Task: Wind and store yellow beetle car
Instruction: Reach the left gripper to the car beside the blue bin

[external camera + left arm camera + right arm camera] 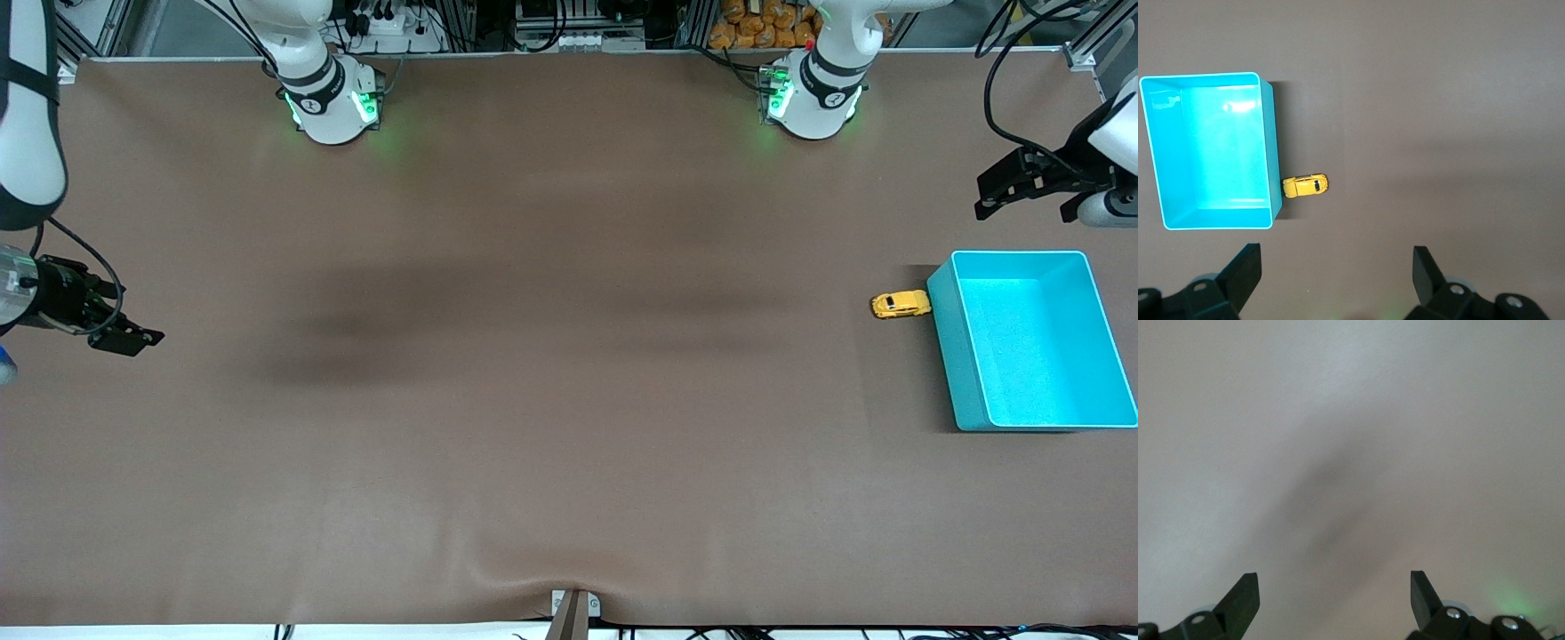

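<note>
Yellow beetle car (901,305) beside bin (944,347); both tools cut off

Both arms are raised above the tabletop (569,373) at its two ends. The left gripper (1000,191) hangs over the tabletop's left-arm end, its two dark fingers (1245,270) spread wide and holding nothing; the fingers point straight down. The right gripper (124,338) hangs over the tabletop's right-arm end, fingers (1245,597) likewise wide apart and empty, above bare tabletop.
</note>
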